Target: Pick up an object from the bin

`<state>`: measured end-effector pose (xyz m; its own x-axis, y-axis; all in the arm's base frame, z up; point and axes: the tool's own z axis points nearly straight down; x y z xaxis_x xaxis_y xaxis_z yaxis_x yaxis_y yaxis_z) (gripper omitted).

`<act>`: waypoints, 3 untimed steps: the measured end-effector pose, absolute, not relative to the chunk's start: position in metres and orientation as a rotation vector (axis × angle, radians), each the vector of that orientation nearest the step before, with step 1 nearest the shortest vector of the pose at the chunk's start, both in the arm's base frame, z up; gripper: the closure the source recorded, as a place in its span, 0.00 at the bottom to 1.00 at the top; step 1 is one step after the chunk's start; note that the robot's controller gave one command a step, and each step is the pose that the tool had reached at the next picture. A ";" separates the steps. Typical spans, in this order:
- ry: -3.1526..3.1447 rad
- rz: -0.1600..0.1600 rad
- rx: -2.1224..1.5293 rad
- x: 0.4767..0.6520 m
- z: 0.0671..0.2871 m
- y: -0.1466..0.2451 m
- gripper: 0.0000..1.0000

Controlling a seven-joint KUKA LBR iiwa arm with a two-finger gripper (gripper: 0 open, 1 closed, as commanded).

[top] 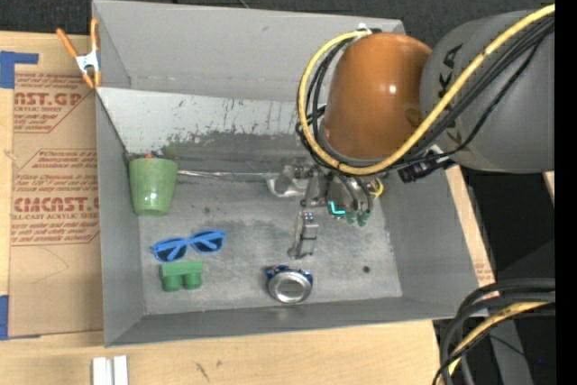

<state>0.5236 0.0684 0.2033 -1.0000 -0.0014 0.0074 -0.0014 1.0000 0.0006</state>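
Orange cover [379, 95] on the wrist sits highest, beyond and right of the can [289, 284]. Under it the gripper [306, 239] hangs just beyond the can, holding nothing I can see; whether it is released or clenched I cannot tell. Left of the can lie sunglasses [189, 244] and a green block [181, 277], with a cup [151, 185] farther left. The can, nearest the gripper, rests by the bin [243, 41] front wall. Its round, smooth body could slip or roll away from a squeeze off centre.
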 end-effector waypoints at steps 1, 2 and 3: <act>-3.116 -0.001 0.356 0.488 0.118 0.072 0.00; -3.053 -0.001 0.771 0.491 0.071 0.051 0.00; -3.063 -0.003 0.774 0.494 0.074 0.053 1.00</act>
